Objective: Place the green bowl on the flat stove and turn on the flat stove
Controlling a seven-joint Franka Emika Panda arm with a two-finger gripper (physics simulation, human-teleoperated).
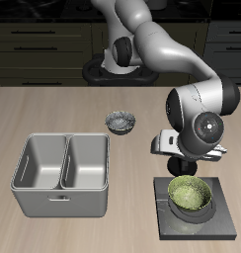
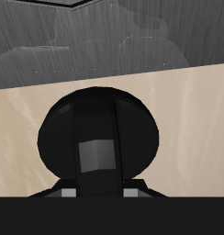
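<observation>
My wrist view: a black round knob [image 2: 97,138] fills the middle, domed, with a grey rectangular patch on its face. It stands near a black slab, the flat stove [image 2: 112,217]. Behind the knob lies the pale beige surface [image 2: 192,110], and beyond that the dark grey streaked top of the flat stove. My pincer's fingertips show at the bottom, one on each side of the knob's ridge.

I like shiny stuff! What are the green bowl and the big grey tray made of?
The green bowl looks like glazed ceramic: a mottled olive surface with a pale rim. The grey double-basin tray looks like brushed metal: a dull, even grey sheen. Both are simulator renders, so this is only a guess.
</observation>
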